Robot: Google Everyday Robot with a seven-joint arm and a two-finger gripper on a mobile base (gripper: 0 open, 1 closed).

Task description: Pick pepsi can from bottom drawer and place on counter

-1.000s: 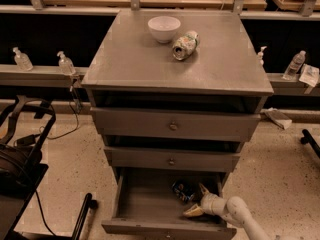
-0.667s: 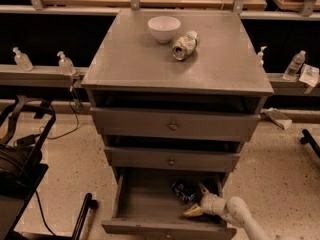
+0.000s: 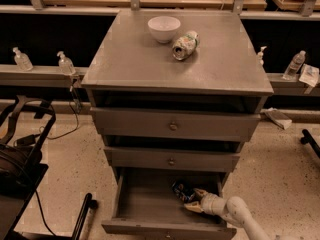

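The pepsi can (image 3: 181,190), dark blue, lies in the open bottom drawer (image 3: 150,228), at the right of its grey interior. My gripper (image 3: 193,200) reaches into the drawer from the lower right on a white arm and is right against the can's near side. I cannot tell whether it holds the can. The counter (image 3: 135,59) is the grey top of the cabinet, above two shut drawers.
A white bowl (image 3: 164,28) and a pale green-and-white can (image 3: 184,44) lying on its side sit at the back of the counter. Small bottles (image 3: 65,63) stand on a ledge behind. A black cart (image 3: 20,159) stands at the left.
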